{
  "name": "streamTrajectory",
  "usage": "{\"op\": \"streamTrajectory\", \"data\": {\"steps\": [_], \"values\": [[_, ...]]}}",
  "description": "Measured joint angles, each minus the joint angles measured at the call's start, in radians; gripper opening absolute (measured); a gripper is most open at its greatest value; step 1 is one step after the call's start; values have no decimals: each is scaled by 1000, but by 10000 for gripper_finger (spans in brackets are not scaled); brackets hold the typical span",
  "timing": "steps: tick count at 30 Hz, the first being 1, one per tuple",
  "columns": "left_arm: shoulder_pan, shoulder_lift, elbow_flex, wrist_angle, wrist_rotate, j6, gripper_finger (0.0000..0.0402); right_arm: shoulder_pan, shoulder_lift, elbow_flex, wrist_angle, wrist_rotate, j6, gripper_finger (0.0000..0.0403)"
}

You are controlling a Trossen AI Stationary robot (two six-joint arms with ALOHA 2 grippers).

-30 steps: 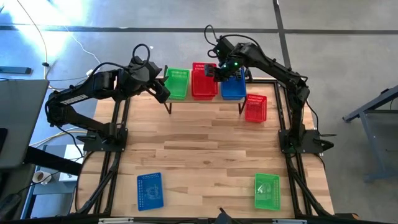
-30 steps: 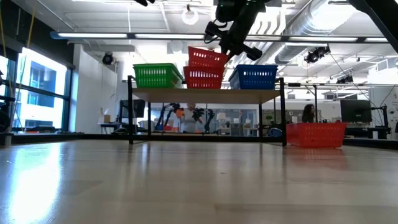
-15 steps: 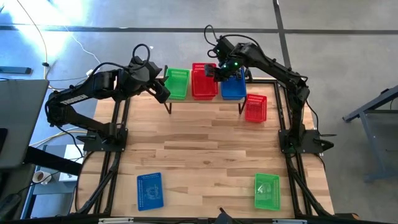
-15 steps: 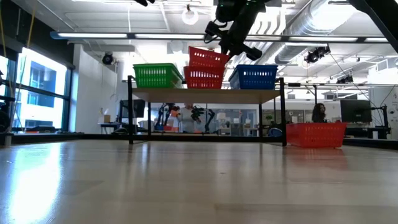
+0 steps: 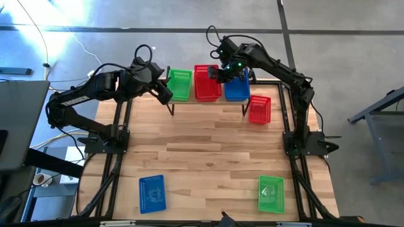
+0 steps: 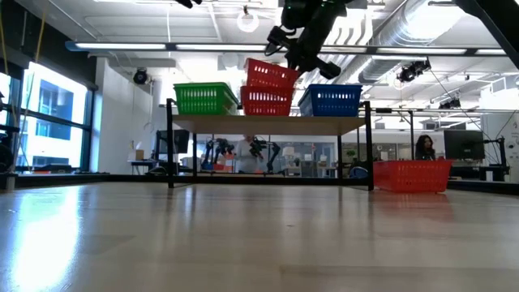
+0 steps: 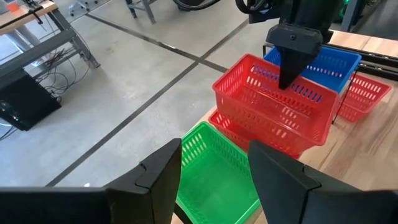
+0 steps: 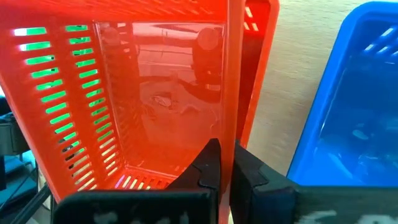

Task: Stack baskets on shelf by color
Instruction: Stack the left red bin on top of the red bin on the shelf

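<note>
Nothing has shifted: the right gripper (image 6: pixel 304 50) fingers still pinch the tilted upper red basket (image 6: pixel 270 75), unseated; left fingers (image 7: pixel 163 171) spread.

On the light-wood shelf (image 5: pixel 208 102) with black legs sit a green basket (image 5: pixel 180 84), two red baskets (image 5: pixel 206 82) one inside the other, and a blue basket (image 5: pixel 237 89), all with slotted mesh sides. A third red basket (image 5: pixel 259 109), another blue basket (image 5: pixel 151 193) and another green basket (image 5: pixel 271 193) lie on the pale striped-plank bench (image 5: pixel 208 151). Both arms are dark.
</note>
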Motion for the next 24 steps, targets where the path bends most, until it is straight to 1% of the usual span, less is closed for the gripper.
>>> {"op": "streamTrajectory", "data": {"steps": [3, 9, 12, 16, 24], "values": [[0, 0, 0, 0, 0, 0, 175, 0, 0, 0, 0, -2, 18, 16], [0, 0, 0, 0, 0, 0, 175, 0, 0, 0, 2, 8, 12, 78], [0, 0, 0, 0, 0, 5, 175, -1, 0, 0, 12, 7, -6, 98], [0, 0, 0, 0, 0, 33, 175, -3, 0, 0, 12, 19, -9, 105], [0, 0, 0, 0, 0, 34, 175, -7, -24, 1, -5, 26, -83, 106]]}}
